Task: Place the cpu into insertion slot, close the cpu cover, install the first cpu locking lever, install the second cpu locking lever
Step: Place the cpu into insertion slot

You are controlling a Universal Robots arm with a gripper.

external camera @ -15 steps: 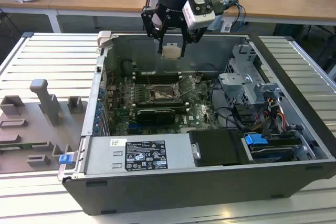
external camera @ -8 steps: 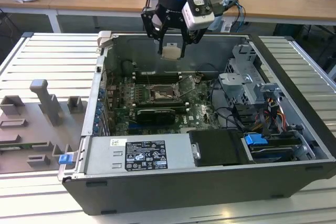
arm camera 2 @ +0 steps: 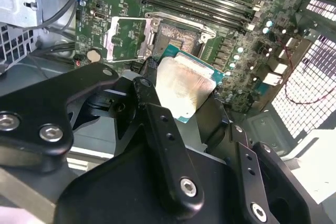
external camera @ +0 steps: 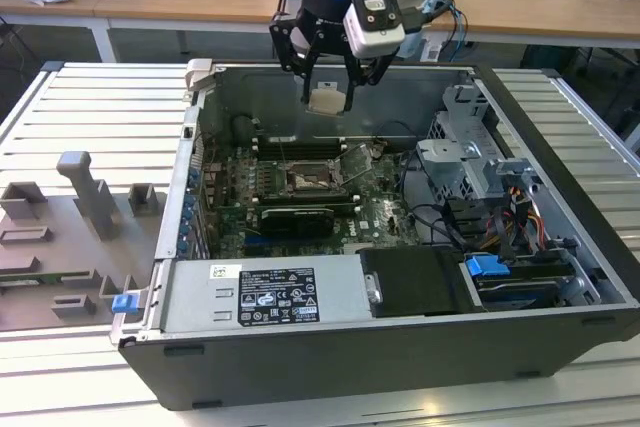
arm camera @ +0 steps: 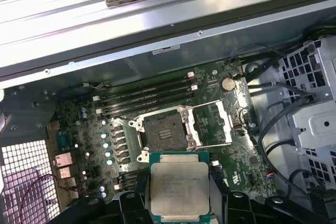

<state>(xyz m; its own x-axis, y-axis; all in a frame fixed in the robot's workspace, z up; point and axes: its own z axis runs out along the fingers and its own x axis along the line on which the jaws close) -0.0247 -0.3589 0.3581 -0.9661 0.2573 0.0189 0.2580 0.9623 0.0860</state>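
Observation:
My gripper point(external camera: 328, 97) hangs above the open computer case, shut on the cpu point(external camera: 327, 100). In both wrist views the pale metal chip sits flat between the black fingers point(arm camera 2: 149, 85), with its green edge showing. The cpu point(arm camera: 178, 184) is well above the board and clear of it. The insertion slot point(arm camera: 165, 129) lies below on the green board, its dark centre uncovered. The cpu cover point(arm camera: 218, 124) is flipped open beside the slot. In the exterior view the insertion slot point(external camera: 305, 179) is below and slightly in front of the gripper, with the cpu cover point(external camera: 355, 162) raised on the exterior view's right.
Long memory slots point(external camera: 300, 145) run behind the socket and a black card point(external camera: 295, 217) lies in front of it. A drive cage point(external camera: 470, 162) with cables fills the case on the exterior view's right. A grey parts fixture point(external camera: 70, 227) sits outside the case on the left.

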